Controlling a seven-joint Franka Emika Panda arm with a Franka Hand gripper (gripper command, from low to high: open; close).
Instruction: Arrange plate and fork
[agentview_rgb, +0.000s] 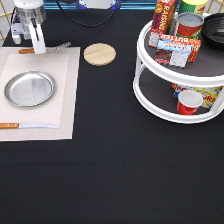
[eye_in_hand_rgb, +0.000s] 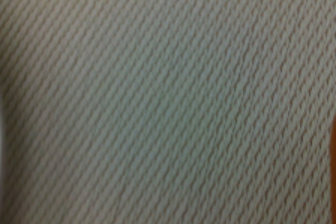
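The gripper (agentview_rgb: 37, 48) was seen at the exterior view's top left, held a little above the far edge of the placemat (agentview_rgb: 70, 90), with its white fingers (agentview_rgb: 38, 41) drawn close together over the fork (agentview_rgb: 47, 49). Whether the fingers were actually clamped on the fork or merely resting around it could not be told, since the contact itself was hidden behind them. The fork's brown-orange handle was seen projecting from one side of the gripper and its metal tines from the other, the whole fork at the mat's far edge. In the wrist view the woven weave of the placemat (eye_in_hand_rgb: 168, 112) was shown from very close, with a bit of the orange handle at the right edge, which agreed with the hand being low over the mat.

Just below the gripper, towards the exterior view's bottom, the plate (agentview_rgb: 30, 89) was seen lying flat on the placemat, near its middle. Further in the same direction, near the mat's near edge, a knife (agentview_rgb: 27, 125) was lying flat. To the gripper's side, towards the exterior view's right, a wooden coaster (agentview_rgb: 99, 54) was resting on the black table (agentview_rgb: 110, 175), and well beyond it a two-tier turntable rack (agentview_rgb: 165, 107) of groceries stood.

The plate was judged to be already placed; the fork's placement beside it was judged unfinished, with the gripper at the fork.
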